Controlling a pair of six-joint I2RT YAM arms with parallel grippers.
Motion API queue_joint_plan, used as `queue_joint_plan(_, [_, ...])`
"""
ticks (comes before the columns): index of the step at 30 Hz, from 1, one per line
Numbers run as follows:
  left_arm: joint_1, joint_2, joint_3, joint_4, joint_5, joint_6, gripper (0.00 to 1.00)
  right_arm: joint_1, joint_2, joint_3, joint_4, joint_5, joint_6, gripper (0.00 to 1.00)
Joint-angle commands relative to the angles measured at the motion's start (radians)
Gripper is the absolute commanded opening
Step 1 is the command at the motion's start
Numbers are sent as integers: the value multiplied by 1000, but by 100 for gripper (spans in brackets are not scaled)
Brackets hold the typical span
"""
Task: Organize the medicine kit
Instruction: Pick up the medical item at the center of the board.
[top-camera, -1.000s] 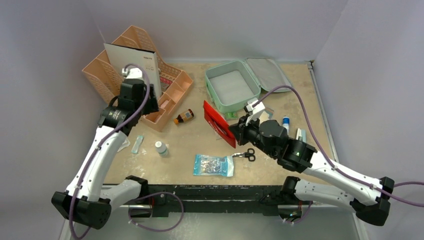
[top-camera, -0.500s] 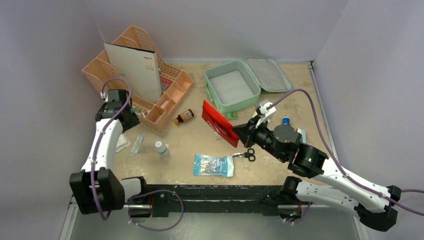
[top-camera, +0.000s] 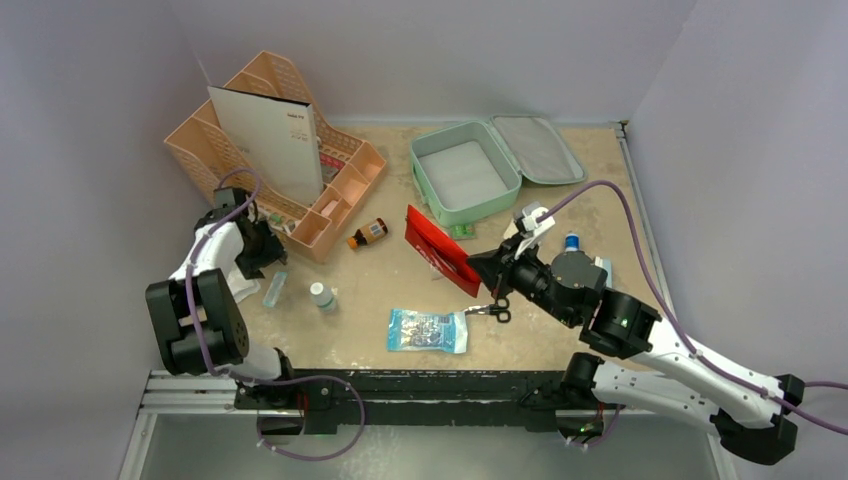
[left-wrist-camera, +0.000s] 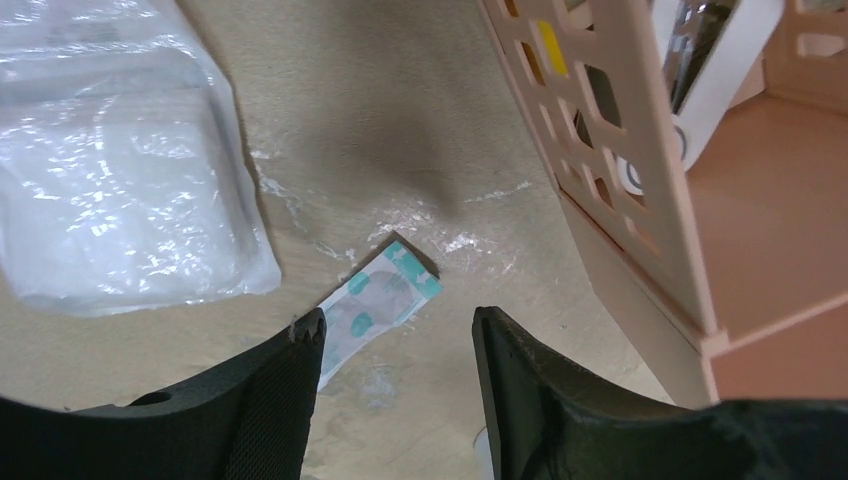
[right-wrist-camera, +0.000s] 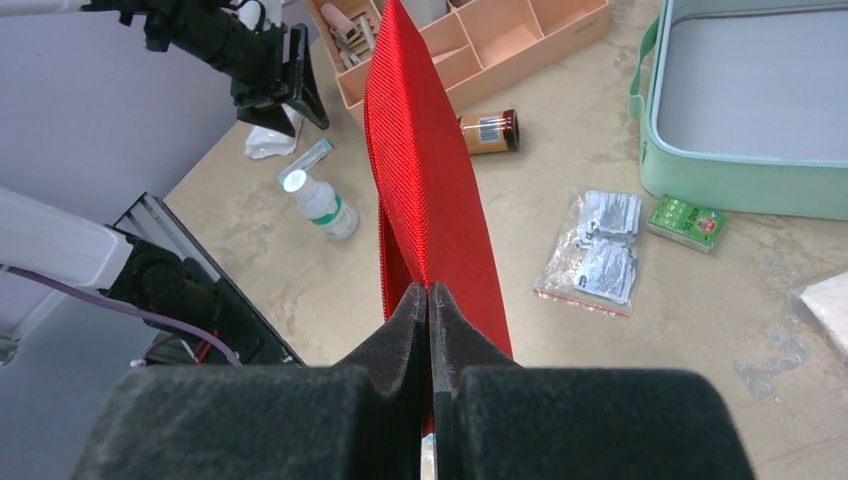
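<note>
The mint-green medicine kit lies open at the back, its tray empty and its grey-lined lid laid flat; it also shows in the right wrist view. My right gripper is shut on the flat red pouch, holding it on edge above the table in front of the kit; the wrist view shows the pads pinching the pouch. My left gripper is open and empty, low over the table beside the organizer, with a teal-and-white sachet just beyond its fingertips.
A peach organizer holding a white card stands at the back left. A brown bottle, small white bottle, blue packet, scissors, green box, blue-capped tube and clear plastic bag lie around.
My left arm has swung away from the organizer, folding down and left to the table by the sachet. My right arm has drawn slightly right, still holding the red pouch.
</note>
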Motion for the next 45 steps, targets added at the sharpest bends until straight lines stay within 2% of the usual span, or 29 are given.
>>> queue_joint_plan(1, [15,48,25,34,35,37,56,-2,-6,-4,28,-7,-1,0])
queue_joint_plan(15, [20,42,-15,-55,23,-9,55,-2,-53,10,-20,22,-2,0])
queue_joint_plan(23, [18,68,-35,-52,37,-20,54,-2,-66,11,-13,35,10,0])
queue_joint_plan(31, [18,120,-22,-47,34,-5,44,-2,-54,21,-1,21,12,0])
queue_joint_plan(38, [7,122,-19,-57,48,-8,39,-2,-67,20,-10,30,11,0])
queue_joint_plan(45, [10,31,-54,-45,195,-100,35,-2,-88,-7,-23,30,27,0])
